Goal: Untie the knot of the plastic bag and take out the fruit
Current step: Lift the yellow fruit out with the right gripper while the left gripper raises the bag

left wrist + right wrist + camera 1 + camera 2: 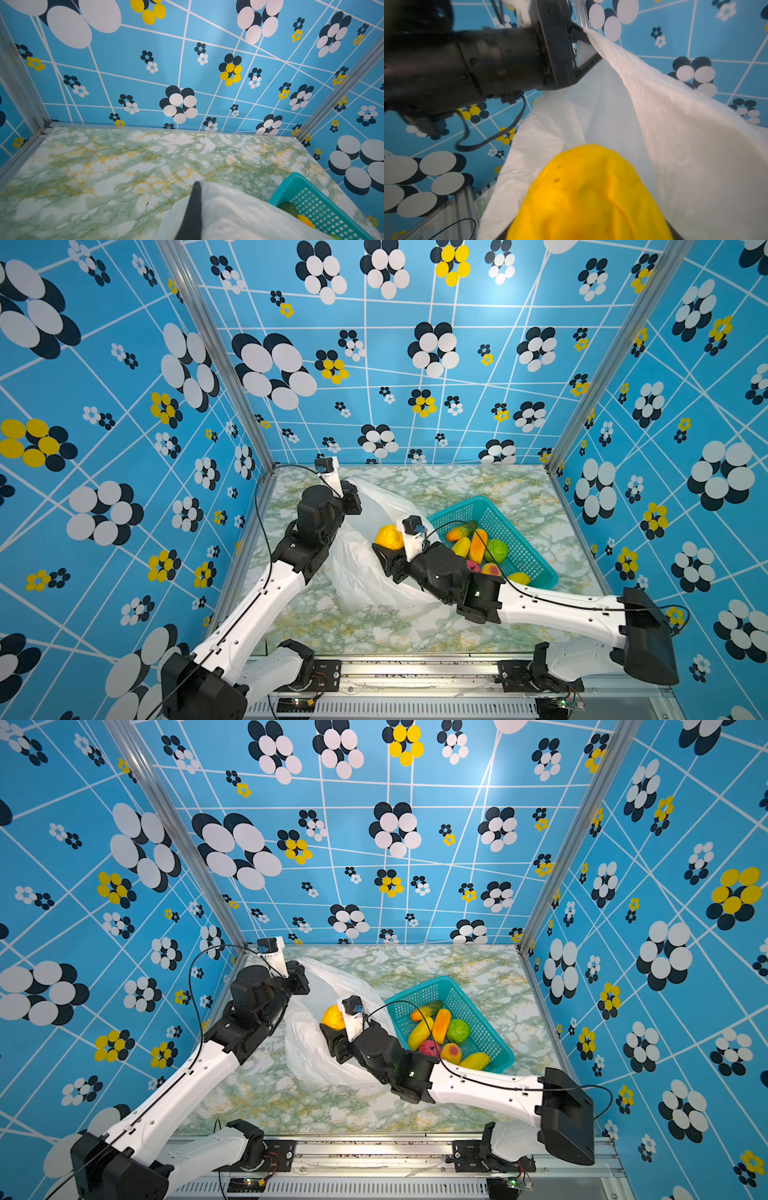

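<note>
Gripping a round orange-yellow toy fruit (pixel 389 536), the right claw (pixel 388 548) stands with its jaws partly apart, clamped on the fruit's sides at the gaping mouth of a thin crinkly white plastic bag (pixel 357 572). Across that mouth from it, the left claw (pixel 353 498) is pinched together on the bag's rim and holds the rim up. The rest of the bag slumps on the green-and-white marbled table (pixel 374 626) between and beneath the two claws.

Beside the right claw's wrist, on the side away from the left claw, sits a teal mesh plastic basket (pixel 536 560). It holds seven more small fruits (pixel 478 545): yellow, orange, orange-green, round green, pink and red-yellow. Both top views show that whole count.

The right wrist view gives none of the basket. The held fruit (pixel 589 197) fills its foreground, with the taut bag (pixel 654 87) running up to the left claw's closed tips. The left wrist view shows one black finger (pixel 195 207) pressed against white plastic and only a corner of the basket (pixel 311 207), with the right claw out of frame.
</note>
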You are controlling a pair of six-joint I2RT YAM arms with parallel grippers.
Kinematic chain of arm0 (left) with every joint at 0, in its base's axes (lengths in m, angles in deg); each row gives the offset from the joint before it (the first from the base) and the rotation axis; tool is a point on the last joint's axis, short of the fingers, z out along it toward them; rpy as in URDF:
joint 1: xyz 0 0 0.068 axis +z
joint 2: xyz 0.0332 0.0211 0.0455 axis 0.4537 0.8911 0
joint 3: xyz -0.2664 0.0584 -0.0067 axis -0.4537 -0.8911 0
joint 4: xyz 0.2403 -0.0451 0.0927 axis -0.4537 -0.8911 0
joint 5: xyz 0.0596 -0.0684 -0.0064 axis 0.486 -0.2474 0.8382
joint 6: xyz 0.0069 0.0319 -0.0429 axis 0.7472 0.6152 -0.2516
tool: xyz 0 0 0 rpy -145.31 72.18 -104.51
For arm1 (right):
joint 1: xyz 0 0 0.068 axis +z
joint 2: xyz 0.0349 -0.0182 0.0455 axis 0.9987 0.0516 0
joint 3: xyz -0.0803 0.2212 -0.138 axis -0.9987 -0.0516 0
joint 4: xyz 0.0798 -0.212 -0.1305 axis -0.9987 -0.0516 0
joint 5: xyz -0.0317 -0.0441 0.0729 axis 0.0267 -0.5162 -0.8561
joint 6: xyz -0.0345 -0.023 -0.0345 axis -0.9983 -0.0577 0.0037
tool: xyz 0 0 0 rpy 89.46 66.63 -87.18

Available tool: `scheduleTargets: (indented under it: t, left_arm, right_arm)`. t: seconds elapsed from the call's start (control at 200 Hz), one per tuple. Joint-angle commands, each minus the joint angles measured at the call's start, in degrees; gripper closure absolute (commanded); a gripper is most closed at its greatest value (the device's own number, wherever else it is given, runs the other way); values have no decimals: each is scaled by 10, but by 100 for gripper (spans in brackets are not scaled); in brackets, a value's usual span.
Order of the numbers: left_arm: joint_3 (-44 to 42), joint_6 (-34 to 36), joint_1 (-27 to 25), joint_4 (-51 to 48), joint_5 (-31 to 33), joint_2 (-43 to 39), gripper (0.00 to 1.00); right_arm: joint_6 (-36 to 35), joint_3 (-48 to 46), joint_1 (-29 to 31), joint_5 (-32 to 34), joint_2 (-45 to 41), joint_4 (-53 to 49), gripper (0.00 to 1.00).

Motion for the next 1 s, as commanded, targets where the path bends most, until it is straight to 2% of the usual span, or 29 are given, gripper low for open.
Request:
scheduleTargets:
  t: [0.0, 0.16, 0.35, 0.42, 0.5, 0.63, 0.82, 0.905, 0.995]
  left_arm:
    - [66, 31, 7, 20, 15, 32, 100]
    - [152, 50, 9, 22, 8, 88, 100]
    - [206, 57, 8, 22, -17, 124, 100]
    - [195, 52, 8, 34, -33, 120, 100]
    - [179, 46, 6, 49, -56, 114, 100]
    - [170, 39, 1, 63, -76, 117, 100]
    - [184, 44, -3, 49, -77, 134, 100]
    - [186, 52, -3, 47, -60, 138, 100]
    - [197, 70, -3, 45, -17, 151, 100]
  right_arm:
    - [-19, -25, 2, 7, -64, 9, 80]
    - [-28, -59, -3, 94, -158, -22, 83]
    - [68, -99, -76, 160, -247, -103, 86]
    - [58, -100, -86, 181, -247, -112, 86]
    - [32, -69, -86, 173, -205, -109, 88]
    - [10, 31, -84, 103, -78, -116, 90]
    - [-5, 180, -91, 109, 85, -135, 90]
    - [-20, 225, -93, 104, 117, -147, 91]
    - [-35, 233, -93, 93, 110, -142, 91]
